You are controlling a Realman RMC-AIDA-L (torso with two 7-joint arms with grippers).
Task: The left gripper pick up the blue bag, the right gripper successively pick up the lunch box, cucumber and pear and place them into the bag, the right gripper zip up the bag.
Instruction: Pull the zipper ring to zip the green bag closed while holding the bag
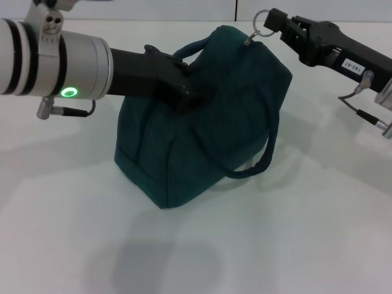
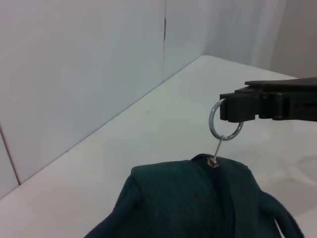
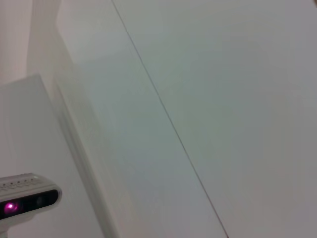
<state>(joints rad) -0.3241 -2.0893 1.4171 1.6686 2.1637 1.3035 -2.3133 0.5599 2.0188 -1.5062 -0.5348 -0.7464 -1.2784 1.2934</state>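
A plain white, matte bench (image 1: 294, 245) fills the foreground, with soft grey shadows lying on it. Behind it stand pale white wall panels (image 2: 89, 64) split by a thin dark vertical seam (image 2: 164, 39). The light is even and diffuse.

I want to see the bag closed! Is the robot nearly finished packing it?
Nearly. No food shows on the white table, though the inside of the blue bag is hidden. The left end effector is closing on the bag's top. The right end effector pinches the zipper ring at the bag's end. The zip looks shut; only letting go seems left.
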